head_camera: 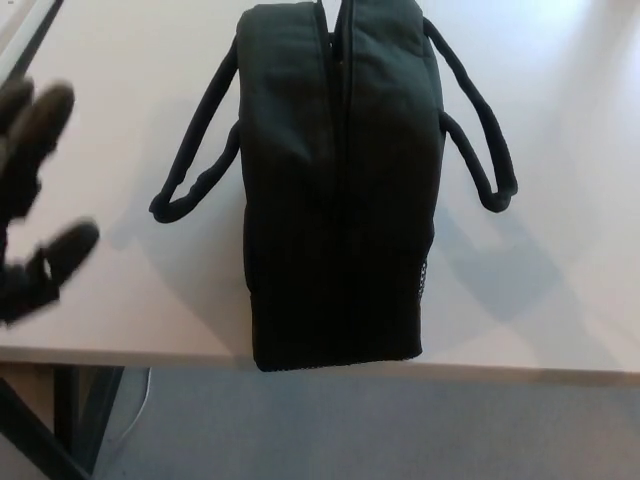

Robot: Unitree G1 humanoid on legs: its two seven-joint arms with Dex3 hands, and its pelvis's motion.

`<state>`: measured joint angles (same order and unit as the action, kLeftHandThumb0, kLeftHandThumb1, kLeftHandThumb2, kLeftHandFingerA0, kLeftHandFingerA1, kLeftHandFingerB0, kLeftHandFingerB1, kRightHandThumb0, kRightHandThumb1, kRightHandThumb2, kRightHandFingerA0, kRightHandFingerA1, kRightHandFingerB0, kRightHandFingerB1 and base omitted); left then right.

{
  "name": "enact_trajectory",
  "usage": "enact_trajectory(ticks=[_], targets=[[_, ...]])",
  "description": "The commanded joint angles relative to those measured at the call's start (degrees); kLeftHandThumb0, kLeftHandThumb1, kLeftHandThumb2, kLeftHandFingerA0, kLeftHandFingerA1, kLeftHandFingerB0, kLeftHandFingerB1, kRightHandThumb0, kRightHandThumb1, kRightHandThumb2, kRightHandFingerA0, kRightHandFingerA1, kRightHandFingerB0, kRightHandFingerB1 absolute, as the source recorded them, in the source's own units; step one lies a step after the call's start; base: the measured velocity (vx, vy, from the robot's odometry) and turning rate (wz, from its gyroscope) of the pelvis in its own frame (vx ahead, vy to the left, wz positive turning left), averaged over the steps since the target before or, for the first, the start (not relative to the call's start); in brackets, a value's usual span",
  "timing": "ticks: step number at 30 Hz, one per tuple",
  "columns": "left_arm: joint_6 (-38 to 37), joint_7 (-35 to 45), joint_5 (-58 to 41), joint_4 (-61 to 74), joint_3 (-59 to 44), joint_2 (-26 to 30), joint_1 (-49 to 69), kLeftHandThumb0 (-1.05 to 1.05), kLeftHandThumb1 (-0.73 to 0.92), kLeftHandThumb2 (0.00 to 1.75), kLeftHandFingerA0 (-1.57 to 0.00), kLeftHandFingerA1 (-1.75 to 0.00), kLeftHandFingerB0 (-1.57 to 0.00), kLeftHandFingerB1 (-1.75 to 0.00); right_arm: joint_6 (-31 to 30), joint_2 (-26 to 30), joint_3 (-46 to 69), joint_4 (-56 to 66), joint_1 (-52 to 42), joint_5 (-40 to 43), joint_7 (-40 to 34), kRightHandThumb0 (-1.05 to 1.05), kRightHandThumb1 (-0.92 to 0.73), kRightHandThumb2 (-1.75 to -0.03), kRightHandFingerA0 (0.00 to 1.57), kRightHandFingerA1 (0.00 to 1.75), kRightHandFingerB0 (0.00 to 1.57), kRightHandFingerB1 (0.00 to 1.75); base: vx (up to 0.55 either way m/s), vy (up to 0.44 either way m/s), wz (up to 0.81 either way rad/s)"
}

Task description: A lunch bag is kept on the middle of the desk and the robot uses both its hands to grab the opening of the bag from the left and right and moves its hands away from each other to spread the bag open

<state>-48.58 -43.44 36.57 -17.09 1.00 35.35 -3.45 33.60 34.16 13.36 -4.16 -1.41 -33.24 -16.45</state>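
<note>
Lunch bag (340,190) stands zipped on the desk (560,290); left hand (30,200) — fingers spread, empty — well apart.

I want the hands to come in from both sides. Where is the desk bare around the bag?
Bare desk lies between the left hand and the left handle, and right of the right handle. The lunch bag fills the middle.

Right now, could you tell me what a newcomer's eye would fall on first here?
A big black lunch bag dominates the middle of the pale desk, its top slit barely parted and a strap handle drooping on each side. At the left edge, the robot's left hand hovers blurred with fingers spread, clear of the bag. The right hand is out of view.
</note>
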Motion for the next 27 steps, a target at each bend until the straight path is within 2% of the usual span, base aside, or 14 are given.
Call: enact_trajectory(ticks=[1, 3, 4, 9, 10, 11, 12, 13, 16, 20, 21, 22, 23, 27], targets=[[-12.3, -0.5, -19.0, 10.8, -2.4, -8.0, 37.6, -0.24, 0.79, 1.22, -0.02, -0.51, 0.00, -0.51, 13.2, -15.0, -5.3, 8.5, -44.3, 10.1, -3.2, -0.50, -0.71, -0.66, 0.07, 0.31, 0.05, 0.23, 0.00, 0.000, 0.00], [-12.4, -0.1, -22.2, 12.2, -0.5, -9.2, 39.9, -0.25, 0.77, 1.21, -0.02, -0.51, 0.00, -0.51, 13.8, -15.1, -6.8, 6.6, -45.0, 6.4, -4.0, -0.54, -0.72, -0.61, 0.08, 0.32, 0.05, 0.27, 0.00, 0.000, 0.00], [-10.5, 1.1, -23.2, 13.2, 0.5, -9.3, 42.8, -0.40, 0.88, 0.66, -0.09, -0.37, 0.00, -0.26, 12.5, -14.2, -7.0, 7.0, -43.6, 4.4, -3.3, -0.63, -0.72, -0.67, 0.10, 0.33, 0.07, 0.22, 0.00, 0.000, 0.00], [-8.0, 6.6, -30.1, 13.6, 5.3, -8.6, 47.4, -0.40, 0.89, 0.66, -0.14, -0.35, 0.00, -0.24, 11.0, -13.5, -7.5, 5.6, -40.0, 8.1, 0.1, -0.60, -0.66, -0.82, 0.07, 0.42, 0.02, 0.30, 0.00, 0.000, 0.00], [-7.1, 7.2, -30.5, 13.8, 5.2, -9.2, 47.2, -0.25, 0.77, 1.21, -0.01, -0.50, 0.00, -0.51, 11.3, -13.1, -7.6, 4.6, -39.2, 8.4, 0.6, -0.57, -0.75, -0.62, 0.12, 0.34, 0.05, 0.29, 0.00, 0.000, 0.00], [-6.5, 7.7, -30.5, 13.6, 4.9, -9.6, 46.4, -0.41, 0.89, 0.66, -0.14, -0.35, -0.01, -0.25, 10.5, -13.0, -7.6, 4.7, -39.1, 8.7, 1.1, -0.33, -0.59, -1.08, 0.02, 0.50, 0.00, 0.49, 0.00, 0.000, 0.00], [-6.2, 8.1, -30.6, 13.7, 4.8, -9.7, 46.1, -0.41, 0.89, 0.66, -0.14, -0.35, -0.01, -0.25, 10.2, -13.0, -7.6, 4.8, -39.0, 8.9, 1.4, -0.33, -0.59, -1.08, 0.02, 0.50, 0.00, 0.49, 0.00, 0.000, 0.00], [-5.8, 8.4, -30.5, 13.8, 4.7, -9.7, 46.3, -0.39, 0.86, 0.71, -0.12, -0.37, -0.06, -0.14, 9.9, -12.9, -7.8, 4.8, -39.1, 9.5, 1.9, -0.53, -0.73, -0.62, 0.13, 0.34, 0.05, 0.28, 0.00, 0.000, 0.00], [-4.6, 9.6, -29.3, 13.7, 4.1, -10.6, 45.2, -0.44, 0.88, 0.67, -0.13, -0.34, -0.02, -0.24, 9.5, -12.2, -7.7, 4.7, -39.6, 11.3, 3.4, -0.51, -0.73, -0.65, 0.09, 0.34, 0.07, 0.21, 0.00, 0.000, 0.00], [-4.5, 10.6, -28.6, 14.0, 3.0, -11.1, 45.4, -0.26, 0.75, 1.21, 0.00, -0.50, 0.00, -0.51, 9.2, -12.2, -7.7, 5.1, -39.7, 10.5, 3.5, -0.54, -0.74, -0.62, 0.12, 0.33, 0.05, 0.27, 0.00, 0.000, 0.00], [-4.8, 11.2, -29.2, 14.2, 3.0, -11.2, 45.7, -0.43, 0.88, 0.66, -0.12, -0.34, -0.04, -0.25, 9.2, -12.2, -7.6, 5.1, -39.8, 10.2, 3.4, -0.55, -0.74, -0.62, 0.13, 0.34, 0.05, 0.27, 0.00, 0.000, 0.00], [-4.9, 11.4, -29.4, 14.2, 2.7, -11.4, 45.9, -0.26, 0.74, 1.20, -0.01, -0.50, 0.00, -0.51, 9.1, -12.1, -7.8, 5.3, -39.9, 10.4, 3.6, -0.53, -0.73, -0.62, 0.13, 0.33, 0.05, 0.27, 0.00, 0.000, 0.00], [-4.9, 11.7, -29.5, 14.2, 2.5, -11.5, 46.0, -0.44, 0.88, 0.66, -0.12, -0.34, -0.04, -0.25, 8.9, -12.0, -7.9, 5.5, -40.1, 10.6, 4.0, -0.54, -0.73, -0.61, 0.12, 0.33, 0.05, 0.26, 0.00, 0.000, 0.00], [-4.0, 13.7, -30.5, 14.9, 1.4, -11.8, 46.0, -0.44, 0.88, 0.66, -0.12, -0.34, -0.03, -0.25, 8.0, -12.0, -8.1, 6.3, -40.3, 11.5, 4.8, -0.52, -0.72, -0.64, 0.10, 0.35, 0.08, 0.22, 0.00, 0.000, 0.00]])
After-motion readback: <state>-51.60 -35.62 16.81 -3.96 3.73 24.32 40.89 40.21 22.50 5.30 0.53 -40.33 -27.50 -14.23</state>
